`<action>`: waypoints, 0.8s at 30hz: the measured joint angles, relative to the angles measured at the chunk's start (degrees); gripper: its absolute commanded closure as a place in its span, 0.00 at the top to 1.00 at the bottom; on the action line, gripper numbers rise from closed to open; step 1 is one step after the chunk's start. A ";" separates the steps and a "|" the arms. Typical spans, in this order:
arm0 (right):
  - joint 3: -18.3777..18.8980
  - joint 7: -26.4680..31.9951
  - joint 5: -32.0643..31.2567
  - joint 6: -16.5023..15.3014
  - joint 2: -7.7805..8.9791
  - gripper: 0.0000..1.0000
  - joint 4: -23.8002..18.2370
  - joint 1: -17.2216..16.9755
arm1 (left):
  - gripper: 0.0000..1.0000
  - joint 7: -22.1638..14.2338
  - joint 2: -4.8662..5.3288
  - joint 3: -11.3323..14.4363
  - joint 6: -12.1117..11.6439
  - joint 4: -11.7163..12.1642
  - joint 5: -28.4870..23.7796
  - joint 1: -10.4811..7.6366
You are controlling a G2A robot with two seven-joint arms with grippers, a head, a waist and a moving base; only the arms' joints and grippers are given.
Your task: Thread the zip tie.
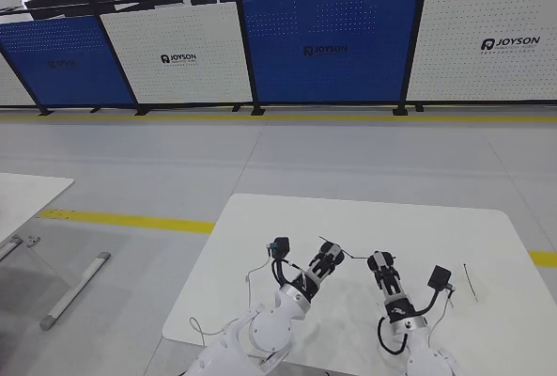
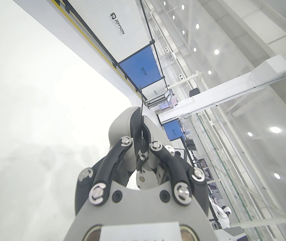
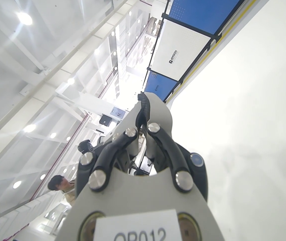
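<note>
Zip tie [image 1: 346,252] shows in the top view as a thin black strip held above the white counter [image 1: 287,216], near its middle and slanting away from the robot. It is gripped by the left jaws, and a short length sticks out on either side of them. The right jaws sit just beside the left, level with them over the counter, and no gap shows between their tips and the near end of the strip. A loose strip [image 1: 469,280], thin and dark, lies flat on the counter well apart, toward the right edge. In the left wrist view the left jaws are closed tight on the zip tie [image 2: 141,101]. The strip runs down between the two grey fingers [image 2: 122,121] along their black pads, and its free end stands up past the tips, with the counter [image 2: 32,88] spread out to the left. In the right wrist view the right jaws are pressed together with no gap between the fingers [image 3: 160,111]. A small dark nub [image 3: 141,97] pokes out at the very tips, and I cannot tell whether it is part of a tie or the pad itself; the counter [image 3: 245,101] lies alongside.
</note>
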 measured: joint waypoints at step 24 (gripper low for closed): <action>0.44 0.44 -0.07 1.62 -0.82 0.00 -0.50 -0.40 | 0.00 0.00 0.00 0.00 0.01 0.01 0.02 0.00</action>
